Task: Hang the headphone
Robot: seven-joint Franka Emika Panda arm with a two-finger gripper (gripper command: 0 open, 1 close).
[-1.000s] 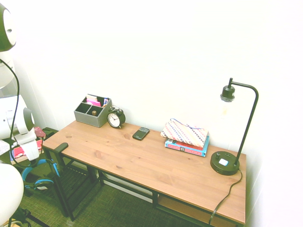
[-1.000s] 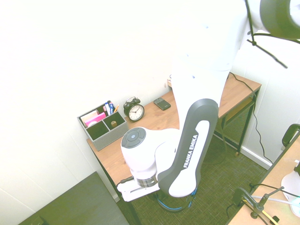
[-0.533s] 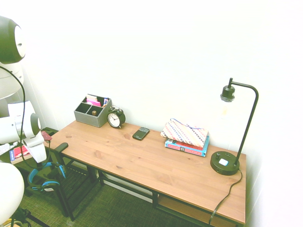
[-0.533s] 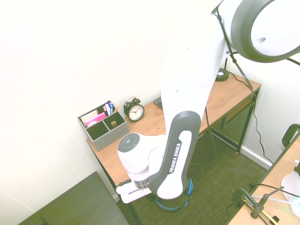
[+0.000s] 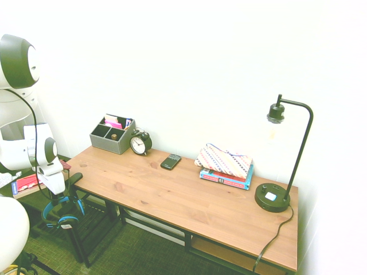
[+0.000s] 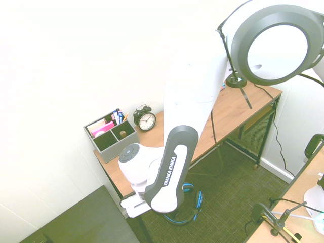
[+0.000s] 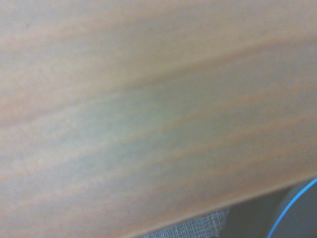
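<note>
A white robot arm holds a blue-and-black headphone off the end of a wooden desk.

First exterior view: the desk is the landmark. At its left end, beside the corner, the gripper points down, its fingers pressed together on the headband of the headphone, which hangs directly below the gripper, lower than the desk top and just off its edge. A black hook sticks out at that same corner, right beside the gripper. On the desk sit a grey organiser, an alarm clock, a phone, books and a black lamp.

Second exterior view: the arm hides the gripper; the headphone shows below the desk end, above the carpet.

Wrist view: blurred desk wood fills the frame, with a thin blue arc of the headphone past the desk's edge.
</note>
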